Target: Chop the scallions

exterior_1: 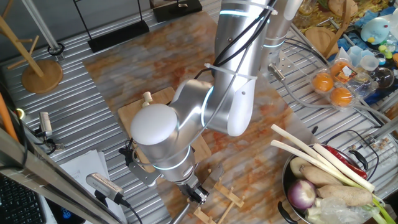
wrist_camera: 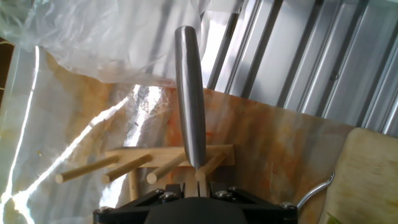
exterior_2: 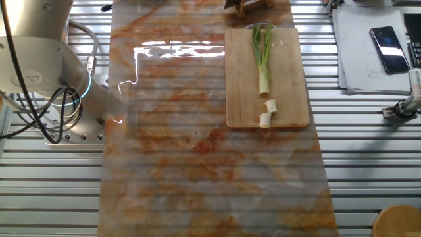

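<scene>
A scallion stalk lies lengthwise on the wooden cutting board, with its green leaves toward the far end and its white base nearer. Two short cut white bits lie just past the base. In one fixed view the arm hides the scallions. My gripper is shut on a knife, seen edge-on and pointing away. It hangs over a small wooden peg rack beyond the board's end. In one fixed view the gripper is low, near the table's front.
A metal bowl at the right holds long thick white stalks, a red onion and roots. A box of oranges stands behind it. A phone lies on papers beside the board. The peg rack is next to the gripper.
</scene>
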`<state>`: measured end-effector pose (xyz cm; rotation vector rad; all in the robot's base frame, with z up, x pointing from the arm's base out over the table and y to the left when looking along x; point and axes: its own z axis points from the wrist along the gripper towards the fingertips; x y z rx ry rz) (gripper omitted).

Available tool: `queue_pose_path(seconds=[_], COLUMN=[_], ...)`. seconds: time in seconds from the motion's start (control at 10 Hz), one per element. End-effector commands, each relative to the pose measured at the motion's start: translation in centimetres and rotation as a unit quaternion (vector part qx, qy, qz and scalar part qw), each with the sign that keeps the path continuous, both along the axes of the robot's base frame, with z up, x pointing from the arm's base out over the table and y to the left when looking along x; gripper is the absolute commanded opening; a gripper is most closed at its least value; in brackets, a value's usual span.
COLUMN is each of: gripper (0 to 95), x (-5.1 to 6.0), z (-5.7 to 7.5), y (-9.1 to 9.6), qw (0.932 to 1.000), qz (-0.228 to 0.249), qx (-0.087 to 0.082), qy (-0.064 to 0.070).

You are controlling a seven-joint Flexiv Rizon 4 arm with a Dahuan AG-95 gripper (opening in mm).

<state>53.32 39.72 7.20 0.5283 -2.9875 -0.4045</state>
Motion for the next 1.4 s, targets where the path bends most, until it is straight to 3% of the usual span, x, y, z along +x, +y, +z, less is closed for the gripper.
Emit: queue_pose_path(seconds=[0.1,1.4], gripper=[19.0,19.0], x=[-0.02,-0.97], z=[-0.01,-0.71], y=[-0.03,-0.24], qw=[1.0,1.0], qz=[0.0,0.0], qx=[0.001,0.002], qy=[0.0,-0.009])
